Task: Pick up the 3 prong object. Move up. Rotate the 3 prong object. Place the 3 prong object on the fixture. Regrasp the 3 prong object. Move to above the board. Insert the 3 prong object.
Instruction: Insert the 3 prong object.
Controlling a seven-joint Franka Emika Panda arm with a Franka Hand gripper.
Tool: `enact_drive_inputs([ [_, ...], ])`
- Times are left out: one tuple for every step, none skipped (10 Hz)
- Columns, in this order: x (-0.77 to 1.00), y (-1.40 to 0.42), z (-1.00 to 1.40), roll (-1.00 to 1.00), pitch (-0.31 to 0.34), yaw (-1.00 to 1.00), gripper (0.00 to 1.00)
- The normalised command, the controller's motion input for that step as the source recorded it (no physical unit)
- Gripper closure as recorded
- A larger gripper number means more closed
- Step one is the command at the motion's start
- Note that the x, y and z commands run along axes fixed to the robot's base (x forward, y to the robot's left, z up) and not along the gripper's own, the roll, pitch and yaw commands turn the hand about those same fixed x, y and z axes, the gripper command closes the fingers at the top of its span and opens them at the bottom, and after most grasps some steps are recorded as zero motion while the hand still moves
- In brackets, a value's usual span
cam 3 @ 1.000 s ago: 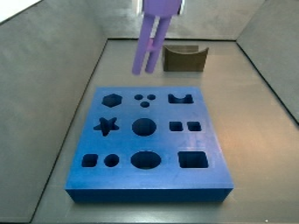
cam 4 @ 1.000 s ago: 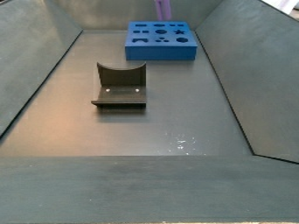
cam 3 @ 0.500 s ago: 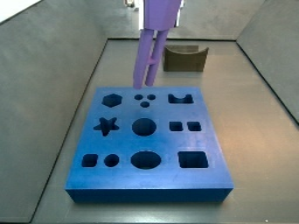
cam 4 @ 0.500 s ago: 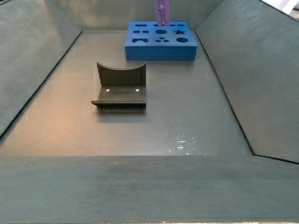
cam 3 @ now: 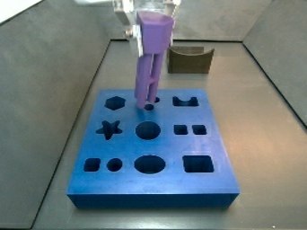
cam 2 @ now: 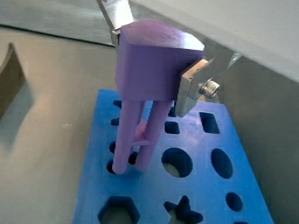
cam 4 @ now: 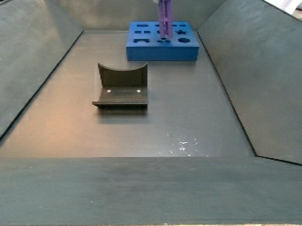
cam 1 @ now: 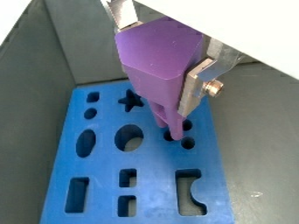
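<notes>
My gripper (cam 1: 176, 63) pinches the light-purple plastic 3 prong object (cam 3: 149, 56) upright, prong tips just above the board but not yet lined up with the three small round holes in the big flat blue board (cam 3: 153, 184) below me, so I'd line them up first, then descend.

Grey floor (cam 4: 154, 132), smooth, slightly glossy (small bright glints near front in side view). Grey walls (cam 4: 35, 53) slope up on both sides, back wall (cam 3: 72, 18) likewise grey. Lighting even, soft shadows.

Gripper (cam 3: 153, 18) cropped; prong tips visible above board (cam 3: 153, 144).
</notes>
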Motion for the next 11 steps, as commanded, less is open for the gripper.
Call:
enact_drive_inputs([
  [-0.09, -0.08, -0.11, 0.0, -0.113, 0.27, 1.0],
  [-0.06, -0.06, -0.11, -0.01, -0.14, 0.16, 1.0],
  [0.0, 0.04, -0.3, 0.0, -0.221, 0.52, 1.0],
  [0.04, 0.07, -0.26, 0.0, -0.214, 0.61, 1.0],
  [0.12, 0.14, -0.06, 0.09, -0.017, 0.38, 1.0],
  [0.18, 0.18, 0.0, 0.07, 0.0, 0.27, 1.0],
  [0.13, 0.16, -0.02, 0.02, -0.011, 0.25, 1.0],
  [0.0, 0.12, -0.09, -0.02, -0.144, 0.16, 1.0],
  [0.0, 0.07, -0.28, -0.02, -0.259, 0.16, 1.0],
  [-0.06, 0.01, -0.34, -0.1, -0.299, 0.19, 1.0],
  [0.0, 0.0, -0.32, -0.13, -0.267, 0.23, 1.0],
])
